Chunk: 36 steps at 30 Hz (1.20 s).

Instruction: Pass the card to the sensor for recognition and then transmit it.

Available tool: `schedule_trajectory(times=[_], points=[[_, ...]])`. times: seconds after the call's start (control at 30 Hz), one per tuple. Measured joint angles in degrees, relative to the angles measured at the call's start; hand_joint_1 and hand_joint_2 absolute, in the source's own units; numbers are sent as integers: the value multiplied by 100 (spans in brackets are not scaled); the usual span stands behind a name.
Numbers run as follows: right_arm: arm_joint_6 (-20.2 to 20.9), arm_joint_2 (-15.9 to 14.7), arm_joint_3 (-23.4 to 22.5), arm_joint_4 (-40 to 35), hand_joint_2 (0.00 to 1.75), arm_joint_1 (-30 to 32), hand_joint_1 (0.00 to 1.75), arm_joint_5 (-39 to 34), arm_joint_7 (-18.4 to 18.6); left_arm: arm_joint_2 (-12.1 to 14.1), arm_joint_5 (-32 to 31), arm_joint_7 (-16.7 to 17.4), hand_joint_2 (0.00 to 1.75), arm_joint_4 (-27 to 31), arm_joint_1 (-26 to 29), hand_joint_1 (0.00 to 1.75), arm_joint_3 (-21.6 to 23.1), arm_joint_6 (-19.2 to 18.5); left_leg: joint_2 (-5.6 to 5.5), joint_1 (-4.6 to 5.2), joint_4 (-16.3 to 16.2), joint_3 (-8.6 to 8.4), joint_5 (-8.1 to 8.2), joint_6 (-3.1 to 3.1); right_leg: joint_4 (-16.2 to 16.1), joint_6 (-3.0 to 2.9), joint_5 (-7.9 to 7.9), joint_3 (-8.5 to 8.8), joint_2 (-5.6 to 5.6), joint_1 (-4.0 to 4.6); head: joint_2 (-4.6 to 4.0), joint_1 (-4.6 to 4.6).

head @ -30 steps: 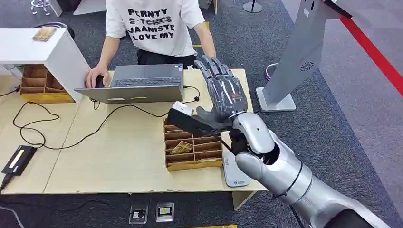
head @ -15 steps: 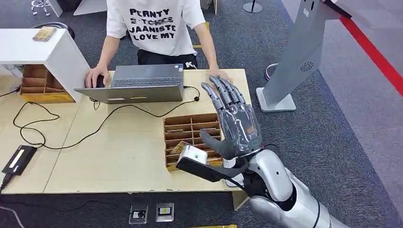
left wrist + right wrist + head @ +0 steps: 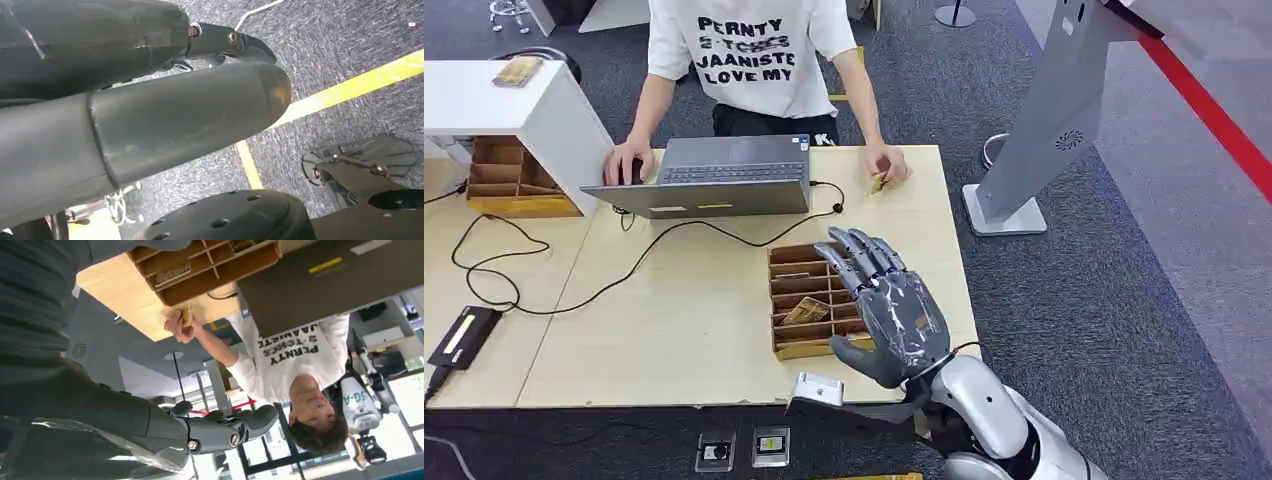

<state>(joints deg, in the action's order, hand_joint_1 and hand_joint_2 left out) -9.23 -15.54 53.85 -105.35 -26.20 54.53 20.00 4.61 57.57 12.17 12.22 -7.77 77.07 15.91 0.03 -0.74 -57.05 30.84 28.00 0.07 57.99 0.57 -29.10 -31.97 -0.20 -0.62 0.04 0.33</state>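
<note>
Right robot hand [image 3: 889,318] raised over the bench's [image 3: 684,320] front right corner, back of hand toward the head camera, fingers [image 3: 856,256] spread and reaching out above the right side of the tray [image 3: 809,312]. Thumb [image 3: 864,362] splayed low. Nothing in its hold. Silver forearm enters from the lower right.

Left robot hand [image 3: 150,100]: wrist view is poor; a thick grey thumb and a dark finger hang over carpet with a yellow line. It is open.

Card [image 3: 877,184]: in the person's hand [image 3: 888,165] at the bench's far right edge, well apart from the right robot hand. The right wrist view shows the same hand pinching a small tan card [image 3: 186,316].

Laptop [image 3: 714,178] at the far edge, centre. Grey kiosk [image 3: 1054,120] on the floor beyond the bench's right edge.
</note>
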Motion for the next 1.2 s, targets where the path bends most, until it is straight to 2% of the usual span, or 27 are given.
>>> schedule_trajectory(times=[0.23, 0.27, 0.3, 0.53, 0.73, 0.9, 0.97, 1.2], points=[[70, -24, 247, 94, 175, -17, 37, 33, 57, 0, 109, 18, 0, -13, 3, 0, -88, 26, 0, 0, 0, 1, 0, 0, 0, 0, 0, 0, -2, 0, 0, 2], [66, -30, 282, 109, 175, -28, 51, 39, 68, 0, 116, 26, 0, -15, 3, 0, -101, 35, 0, 0, 0, 1, 0, 0, 0, 0, 0, 0, -1, 0, 0, 0], [64, -35, 298, 123, 175, -30, 52, 39, 72, 0, 120, 28, 0, -15, 3, 0, -103, 42, 0, 0, 0, 1, 0, 0, 0, 0, 0, 0, -1, 0, 0, 0], [68, -37, 501, 291, 175, -4, 49, 94, 4, 0, 168, 70, 0, -17, 5, 0, -142, 52, 0, 0, 0, 2, 0, 0, 0, 0, 0, 0, -2, 0, 0, 0], [116, 13, 732, 472, 175, 0, 45, 504, -48, 0, 212, 90, 0, -17, 6, 0, -146, 61, -1, 0, 0, 2, 0, 0, 0, 0, 0, 0, -3, 0, 0, 2], [230, 37, 879, 612, 175, 1, 47, 1185, 125, 0, 229, 90, 0, -17, 7, 0, -146, 61, 0, 0, 0, 2, 0, 0, 0, 0, 0, 0, -3, 0, 0, 2], [258, 37, 899, 641, 175, 1, 56, 1241, 149, 0, 229, 90, 0, -20, 7, 0, -146, 61, -1, 0, 0, 2, 0, 0, 0, 0, 0, 0, -3, 0, 0, 0], [440, 11, 947, 708, 175, 14, 56, 1519, 389, 0, 278, 107, 0, -26, 8, 0, -146, 63, 0, 0, 0, 1, 0, 0, 0, 0, 0, -1, -2, 0, 0, 2]])
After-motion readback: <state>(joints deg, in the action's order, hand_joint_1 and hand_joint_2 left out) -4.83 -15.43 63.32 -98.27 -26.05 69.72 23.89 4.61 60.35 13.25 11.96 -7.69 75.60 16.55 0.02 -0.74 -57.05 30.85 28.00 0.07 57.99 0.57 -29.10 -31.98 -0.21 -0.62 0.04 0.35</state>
